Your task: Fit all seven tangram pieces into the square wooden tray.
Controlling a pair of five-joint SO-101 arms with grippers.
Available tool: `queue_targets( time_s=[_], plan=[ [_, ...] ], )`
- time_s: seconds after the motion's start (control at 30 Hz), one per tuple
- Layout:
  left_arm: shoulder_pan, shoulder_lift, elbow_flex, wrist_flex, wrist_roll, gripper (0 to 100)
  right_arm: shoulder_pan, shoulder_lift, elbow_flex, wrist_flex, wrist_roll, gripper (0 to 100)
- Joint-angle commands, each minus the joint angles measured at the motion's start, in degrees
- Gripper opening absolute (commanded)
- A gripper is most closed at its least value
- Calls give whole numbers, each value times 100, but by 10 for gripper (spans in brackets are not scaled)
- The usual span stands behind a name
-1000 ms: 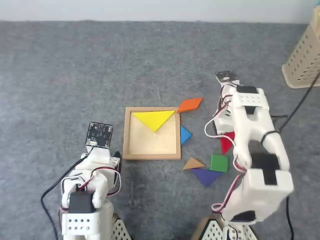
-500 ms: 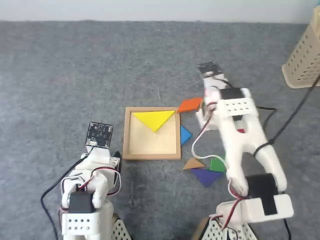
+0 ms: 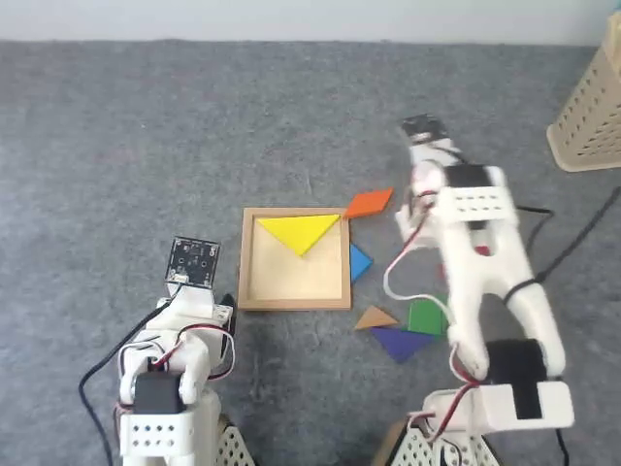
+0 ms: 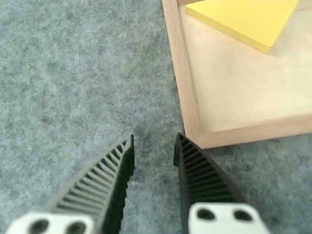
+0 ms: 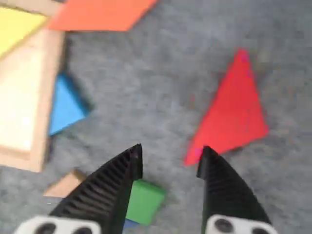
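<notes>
Catches the right arm nudged a touch rightward since half a second earlier and the left arm exactly where it was. Shows the square wooden tray [image 3: 291,304] as a shallow pale-wood frame with a raised rim, on grey carpet [image 3: 146,146] between the arms, nearer the left one. Holds just one piece so far: a large yellow triangle [image 3: 299,231], long edge flush along the far rim. Scatters the rest on the carpet to its right: an orange parallelogram [image 3: 369,203] at the far corner, a blue triangle [image 3: 359,262] against the rim, then a tan triangle [image 3: 375,317], a green square [image 3: 425,316] and a purple triangle [image 3: 398,340] bunched nearer the arm bases. Places the right gripper [image 5: 170,148], fingers moderately apart and gripping nothing, over bare carpet with the red triangle [image 5: 229,117] just beside one fingertip. Sets the left gripper [image 4: 155,139], parted only narrowly and also empty, low over the carpet just off the tray's near left corner
</notes>
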Motion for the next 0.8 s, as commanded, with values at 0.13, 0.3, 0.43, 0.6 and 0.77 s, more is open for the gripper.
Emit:
queue_targets(
  time_s=[0.13, 0.3, 0.43, 0.6, 0.77],
  plan=[
    [0, -88, -22, 26, 44, 133, 453, 541, -325, -400, 360, 279],
    [0, -88, -22, 26, 44, 133, 585, 1156, -677, -514, 360, 302],
    [0, -88, -22, 26, 44, 133, 892, 1279, -862, -514, 475, 302],
    [0, -88, -22, 26, 44, 133, 945, 1314, -835, -549, 607, 301],
    [0, -88, -22, 26, 44, 133, 927, 1631, -879, -725, 633, 301]
  ],
)
